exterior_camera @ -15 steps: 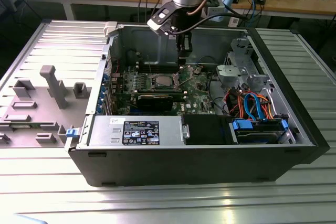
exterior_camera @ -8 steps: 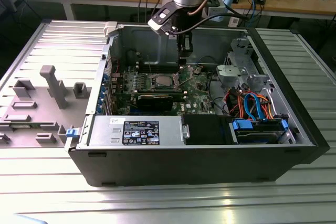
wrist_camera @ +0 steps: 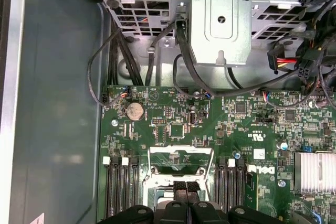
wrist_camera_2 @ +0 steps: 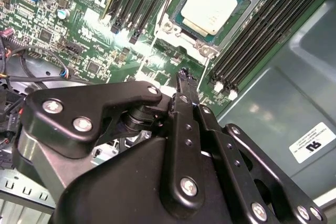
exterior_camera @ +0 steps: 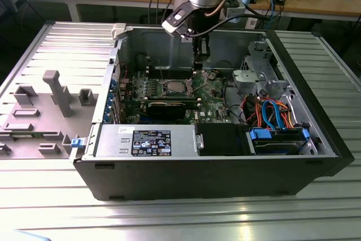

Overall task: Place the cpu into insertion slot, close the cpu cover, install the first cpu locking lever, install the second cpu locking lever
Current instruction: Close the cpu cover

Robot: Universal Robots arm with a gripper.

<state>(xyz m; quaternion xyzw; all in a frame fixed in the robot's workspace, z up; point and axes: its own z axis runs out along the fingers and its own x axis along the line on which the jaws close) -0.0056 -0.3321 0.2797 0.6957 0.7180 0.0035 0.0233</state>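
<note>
Small thin square cpu [wrist_camera_2: 212, 4], with a matte silver-grey metal top, is sitting flat in the dark-framed insertion slot [wrist_camera_2: 176, 7] on the glossy green circuit board [wrist_camera_2: 105, 51]. Black bolted metal gripper [wrist_camera_2: 185, 77] is hovering over the board just beside the slot, fingers [wrist_camera: 180, 187] pressing together on nothing. Silver frame-shaped cpu cover [wrist_camera: 181, 150] is showing green board through its square cut-out.

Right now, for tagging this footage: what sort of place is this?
Probably a lab or workshop: an open computer case sits on a ribbed metal table, with cluttered wooden benches behind.
</note>
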